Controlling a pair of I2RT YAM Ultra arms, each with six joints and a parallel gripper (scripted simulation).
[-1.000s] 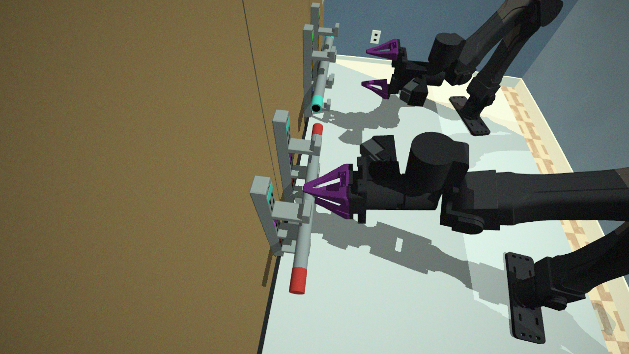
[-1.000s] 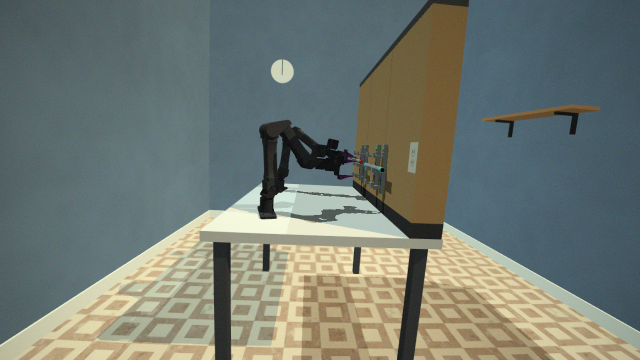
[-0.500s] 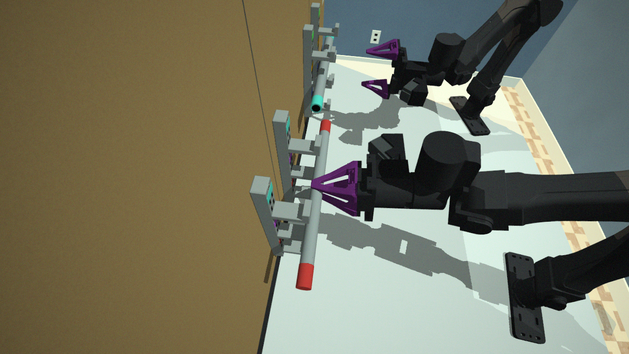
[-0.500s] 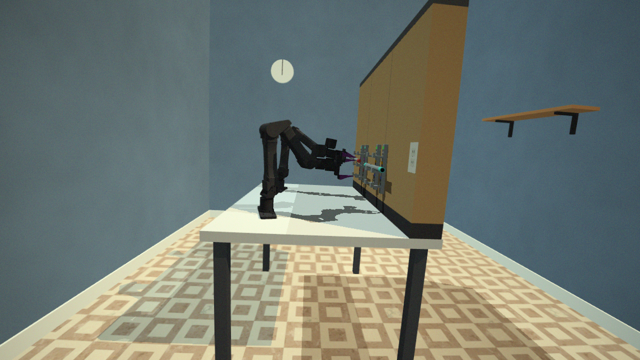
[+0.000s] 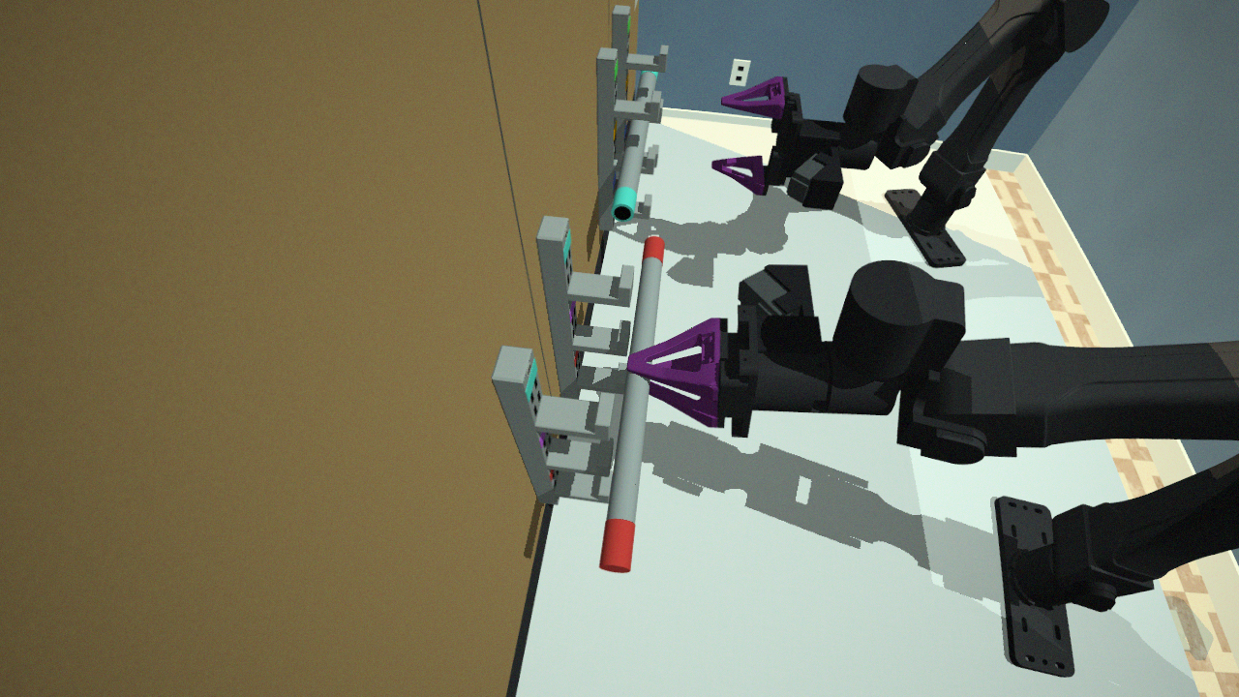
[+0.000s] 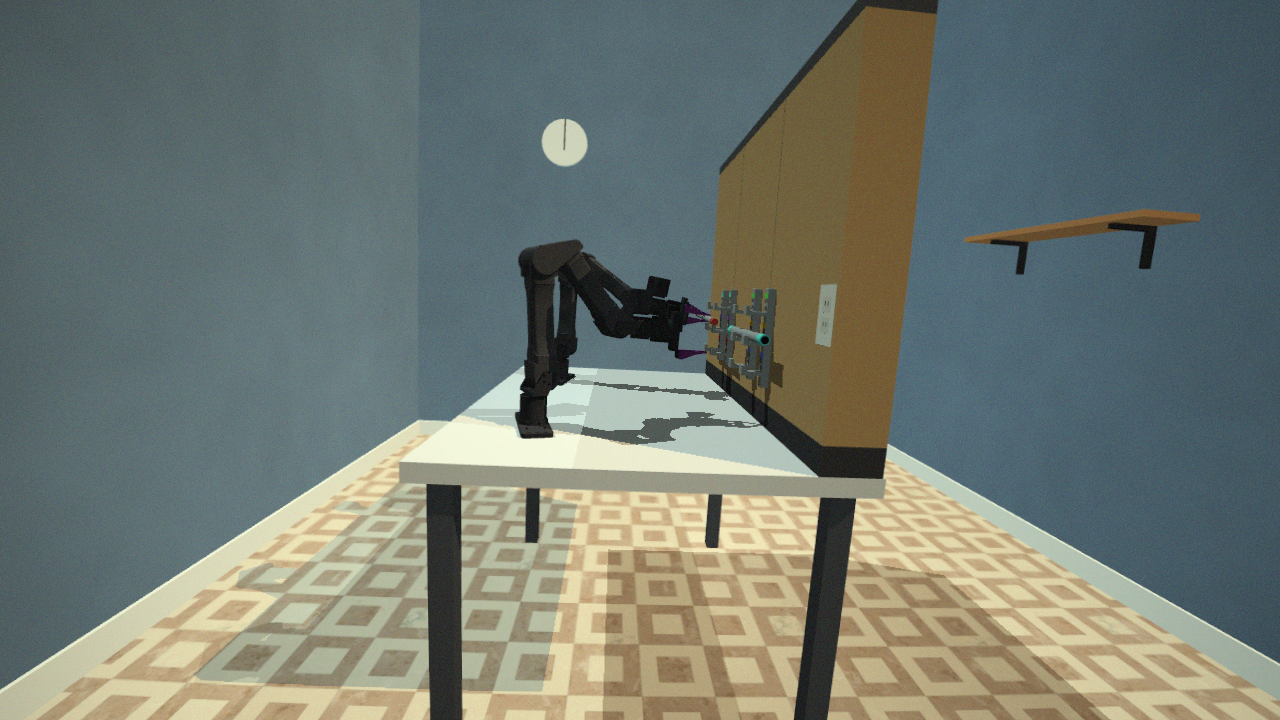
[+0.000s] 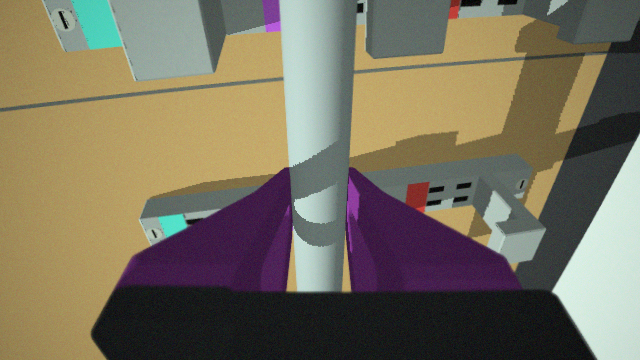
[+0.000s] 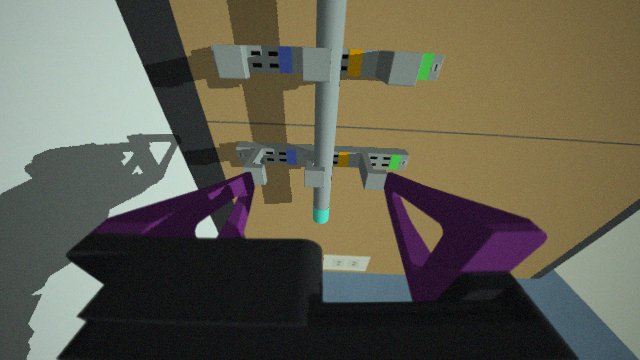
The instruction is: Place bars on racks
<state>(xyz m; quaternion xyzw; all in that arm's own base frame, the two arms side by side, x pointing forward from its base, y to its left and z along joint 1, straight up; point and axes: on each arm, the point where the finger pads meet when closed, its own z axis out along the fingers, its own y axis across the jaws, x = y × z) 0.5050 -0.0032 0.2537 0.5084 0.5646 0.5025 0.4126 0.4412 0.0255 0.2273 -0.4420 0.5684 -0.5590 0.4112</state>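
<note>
Well, the top view has the left gripper clenched around the plain grey middle of the red-ended bar. That smooth round bar is on the near side of the left rack, in front of its hooked arms. The right gripper is released, its purple, cut-out fingers spread. It is apart from the teal-ended bar at the right rack.

The exterior view shows both racks on the wood-coloured panel, above the pale, flat worktop. The left gripper's grip is too small to judge there.

In the left wrist view, the tapered purple fingers press the bar from both sides; teal, purple and red labels show on the blocky grey rack.

The right wrist view shows the teal-ended bar lying on the middle pair, marked orange, between green-labelled and blue-labelled arms. The open fingers have nothing between them.
</note>
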